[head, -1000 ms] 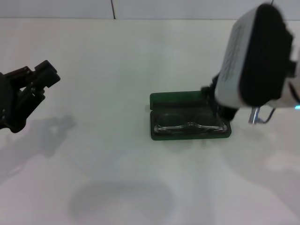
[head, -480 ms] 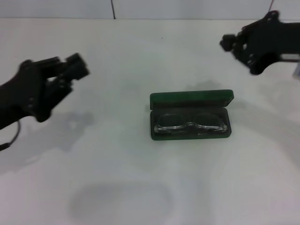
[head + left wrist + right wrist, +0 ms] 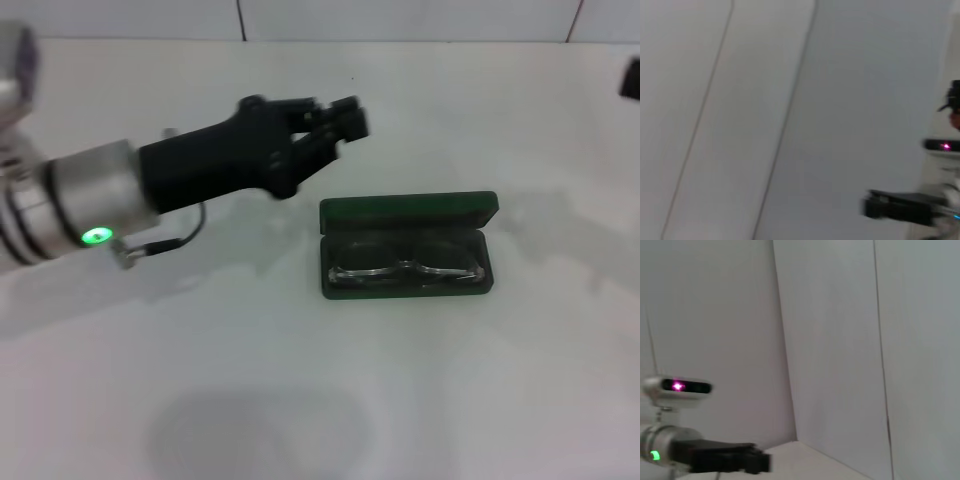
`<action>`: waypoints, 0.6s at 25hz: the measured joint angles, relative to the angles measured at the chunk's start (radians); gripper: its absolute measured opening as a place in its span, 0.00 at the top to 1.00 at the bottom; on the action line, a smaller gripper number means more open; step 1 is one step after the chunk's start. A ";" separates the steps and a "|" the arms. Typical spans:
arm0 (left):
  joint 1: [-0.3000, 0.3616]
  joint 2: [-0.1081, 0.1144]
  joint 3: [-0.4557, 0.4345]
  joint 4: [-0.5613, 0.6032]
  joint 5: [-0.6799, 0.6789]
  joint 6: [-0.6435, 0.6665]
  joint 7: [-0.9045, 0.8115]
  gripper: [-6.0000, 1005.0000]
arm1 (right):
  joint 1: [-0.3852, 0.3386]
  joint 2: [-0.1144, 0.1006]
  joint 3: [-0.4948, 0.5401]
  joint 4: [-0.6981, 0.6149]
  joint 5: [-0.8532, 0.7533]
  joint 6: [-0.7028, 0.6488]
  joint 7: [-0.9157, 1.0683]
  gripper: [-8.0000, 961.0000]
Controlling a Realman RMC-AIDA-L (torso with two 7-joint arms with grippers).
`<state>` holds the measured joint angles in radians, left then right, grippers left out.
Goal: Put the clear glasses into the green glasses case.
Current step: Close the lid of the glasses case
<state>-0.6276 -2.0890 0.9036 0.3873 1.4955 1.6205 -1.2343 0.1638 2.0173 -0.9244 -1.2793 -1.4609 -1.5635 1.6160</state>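
Observation:
The green glasses case [image 3: 405, 212] lies open in the middle of the table, lid standing up at its far side. The clear glasses [image 3: 405, 265] lie inside its lower half, lenses side by side. My left gripper [image 3: 345, 115] is raised behind and to the left of the case, above the table, with nothing in it; it also shows in the right wrist view as a dark bar [image 3: 760, 461]. Only a dark sliver of my right gripper [image 3: 632, 78] shows at the right edge of the head view, well clear of the case; it appears in the left wrist view as well [image 3: 875, 206].
The white table [image 3: 300, 380] carries nothing but the case. A tiled wall [image 3: 240, 18] runs along its far edge. Both wrist views mostly show bare wall panels.
My right arm has pulled away from the case, up and out to the far right. My left arm has swung in from the left edge to just behind the case's left end.

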 joint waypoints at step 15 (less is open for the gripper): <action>-0.129 -0.012 0.173 -0.087 -0.017 -0.282 -0.007 0.80 | -0.003 -0.033 0.516 0.454 -0.101 -0.274 -0.220 0.90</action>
<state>-0.7568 -2.1011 1.0762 0.3006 1.4790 1.3385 -1.2413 0.1611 1.9838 -0.4085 -0.8255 -1.5621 -1.8373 1.3961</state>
